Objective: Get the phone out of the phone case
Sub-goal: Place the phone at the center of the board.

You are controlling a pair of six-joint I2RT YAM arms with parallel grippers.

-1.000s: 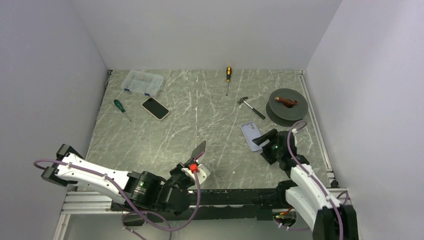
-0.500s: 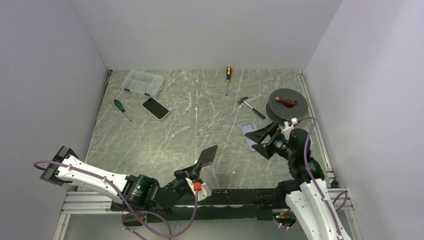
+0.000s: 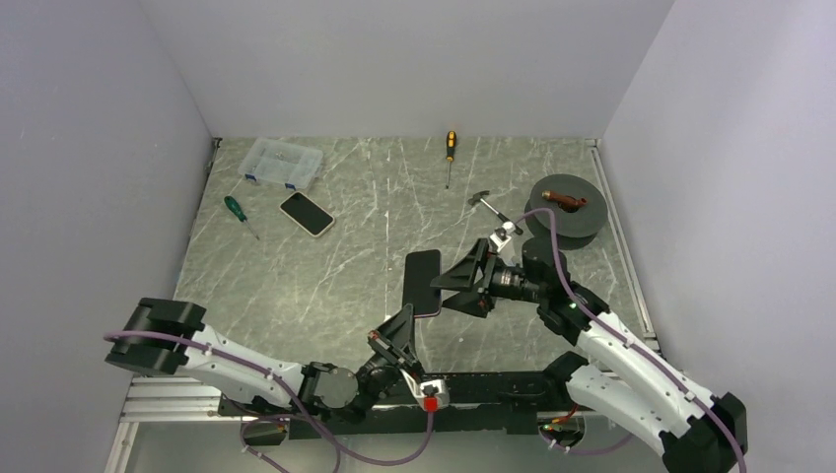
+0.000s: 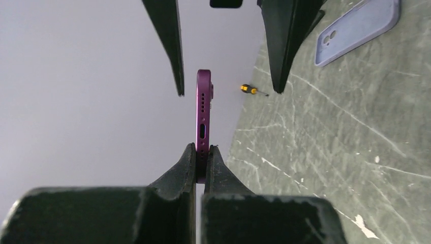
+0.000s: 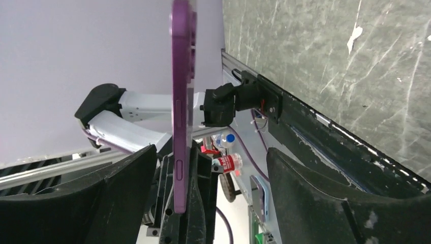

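Over table (image 3: pixel 325 286), phone (image 3: pixel 424 283) in left tool (image 4: pixel 203 152), between right tool's (image 5: pixel 211 152) fingers (image 5: pixel 315 203)

You have no legible text anywhere; the red label (image 5: pixel 227 163) seen between the right gripper's (image 5: pixel 211 152) fingers is blurred.

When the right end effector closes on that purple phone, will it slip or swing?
Likely rigid: the purple phone stands straight from the left end effector. It may pivot, being pinched only at its bottom end. Its edges look smooth, so the open right end effector could slide.
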